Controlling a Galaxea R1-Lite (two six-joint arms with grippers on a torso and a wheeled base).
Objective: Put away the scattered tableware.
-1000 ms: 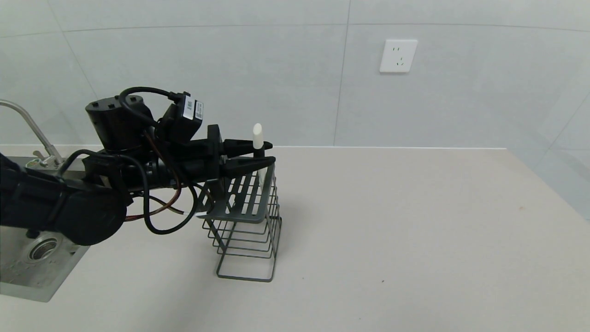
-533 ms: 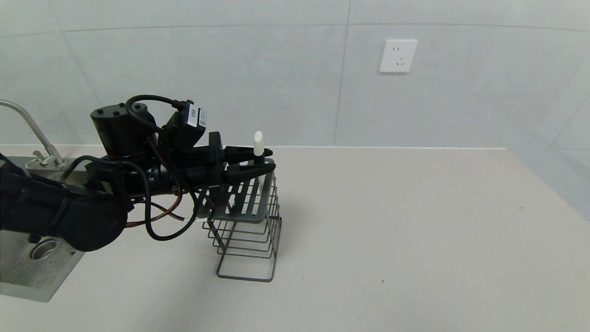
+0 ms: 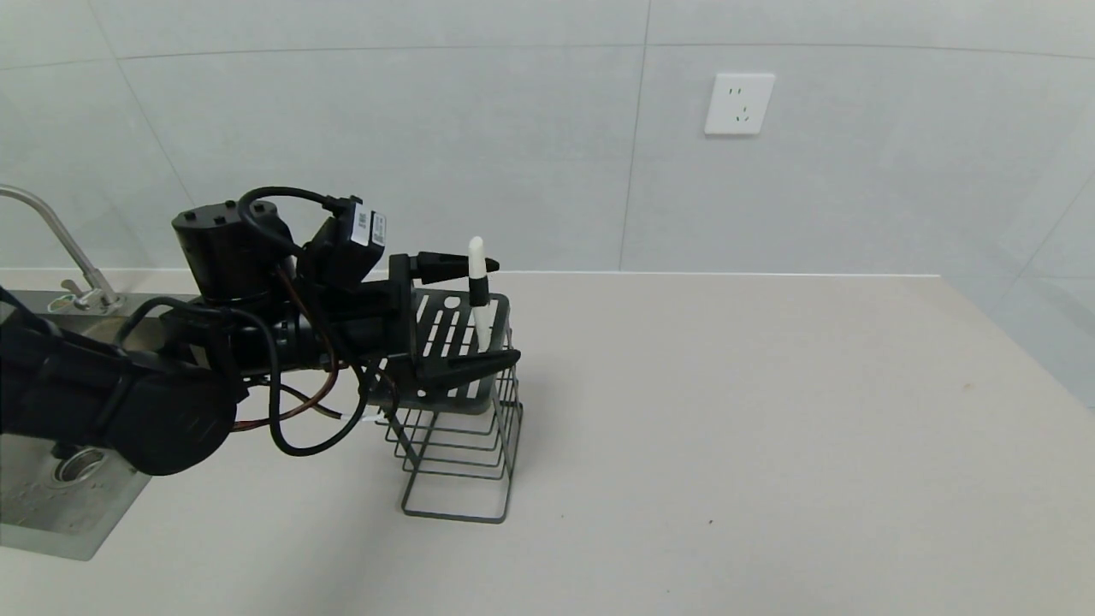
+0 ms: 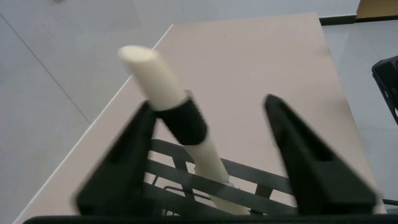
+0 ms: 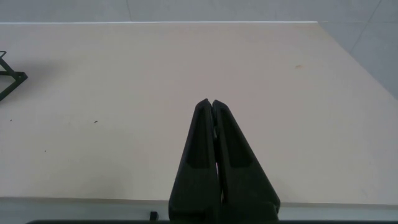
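A white utensil handle with a black band stands upright in a slot of the dark wire rack on the counter. My left gripper is open around the handle, one finger above the rack's slotted top plate and one in front of it. In the left wrist view the handle leans against one finger, apart from the other, and passes down through the rack's slots; my left gripper stands wide open there. My right gripper is shut on nothing, high over bare counter.
A steel sink with a faucet lies at the counter's left end. A wall socket sits on the tiled wall behind. The beige counter stretches free to the right of the rack. A rack corner shows far off.
My left gripper was shut on the handle and has opened. The handle has stayed at about the same height in the rack and now leans against one finger.
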